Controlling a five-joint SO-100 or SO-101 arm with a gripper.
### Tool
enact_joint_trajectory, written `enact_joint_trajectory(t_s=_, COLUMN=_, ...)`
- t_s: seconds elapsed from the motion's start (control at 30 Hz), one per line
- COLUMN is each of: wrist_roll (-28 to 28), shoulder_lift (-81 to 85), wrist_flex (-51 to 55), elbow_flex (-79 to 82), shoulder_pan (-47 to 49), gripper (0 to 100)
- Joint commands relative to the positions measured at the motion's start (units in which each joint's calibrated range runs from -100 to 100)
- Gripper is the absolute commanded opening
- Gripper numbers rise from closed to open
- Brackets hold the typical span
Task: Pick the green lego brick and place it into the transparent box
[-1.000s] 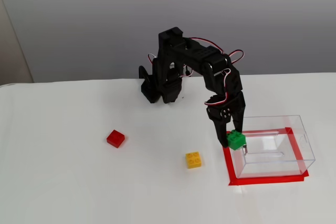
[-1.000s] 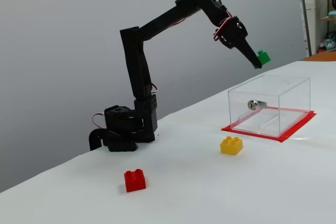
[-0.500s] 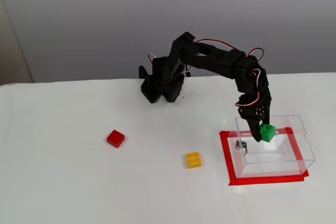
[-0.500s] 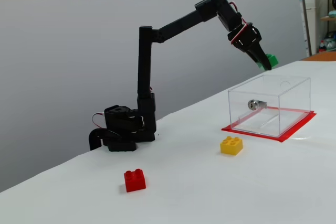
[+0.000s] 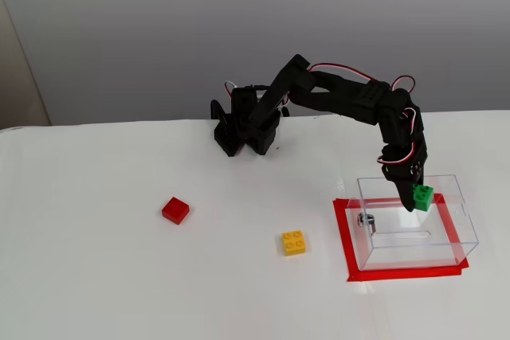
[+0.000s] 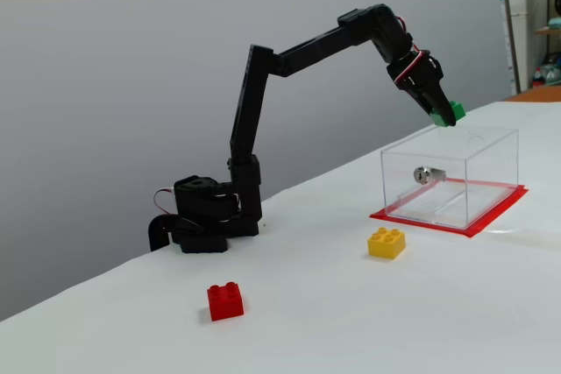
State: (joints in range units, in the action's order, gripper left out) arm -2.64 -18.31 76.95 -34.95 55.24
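Observation:
My black gripper [image 5: 417, 197] [image 6: 445, 116] is shut on the green lego brick [image 5: 423, 196] [image 6: 448, 115], holding it in the air just above the open top of the transparent box [image 5: 457, 220] [image 6: 491, 181]. The box stands on the white table inside a red tape border [image 5: 343, 232] [image 6: 421, 222], with a small metal fitting [image 5: 365, 220] [image 6: 422, 174] on its wall. In both fixed views the arm reaches out from its base [image 5: 239, 129] [image 6: 203, 216] over the box.
A yellow brick [image 5: 293, 242] [image 6: 387, 242] lies on the table close to the box's tape. A red brick [image 5: 175, 210] [image 6: 225, 300] lies farther away. Shelving [image 6: 530, 15] stands behind the table's far end.
The arm has stretched farther out, carrying the green brick from the box's near edge to above its middle. Both loose bricks and the box stayed put.

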Motion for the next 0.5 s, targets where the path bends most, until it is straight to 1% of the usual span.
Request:
enact_joint_trajectory(t_s=0.0, wrist_roll=0.2, shoulder_lift=0.4, wrist_flex=-0.7, elbow_flex=-2.0, shoulder_pan=0.2, gripper=22)
enact_joint_trajectory(t_s=0.07, wrist_roll=0.2, shoulder_lift=0.4, wrist_flex=-0.7, elbow_flex=-1.8, shoulder_pan=0.2, gripper=27)
enact_joint_trajectory(t_s=0.13, wrist_roll=0.1, shoulder_lift=0.4, wrist_flex=-0.6, elbow_flex=-1.8, shoulder_pan=0.2, gripper=29)
enact_joint_trajectory(t_s=0.47, wrist_roll=0.1, shoulder_lift=1.0, wrist_flex=-0.1, elbow_flex=-1.8, shoulder_pan=-0.4, gripper=29)
